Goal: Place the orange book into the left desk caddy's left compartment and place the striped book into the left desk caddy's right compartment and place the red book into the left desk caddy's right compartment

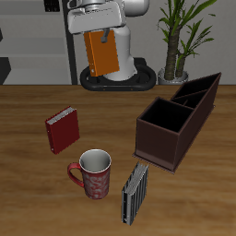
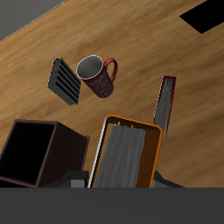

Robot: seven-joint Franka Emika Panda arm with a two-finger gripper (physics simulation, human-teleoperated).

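The fingers (image 1: 105, 35) are clenched on the orange book (image 1: 101, 53), which hangs tilted below them, high above the table (image 1: 28, 175) near its back edge. From the mug (image 1: 93, 174), the red book (image 1: 63, 130) stands at about ten o'clock, the striped book (image 1: 135, 192) stands just beside it at about four o'clock, and the dark brown caddy (image 1: 180, 120) lies at about two o'clock. In the wrist view the orange book (image 2: 127, 157) fills the space between the fingers, with the caddy's large square compartment (image 2: 31, 150) near it.
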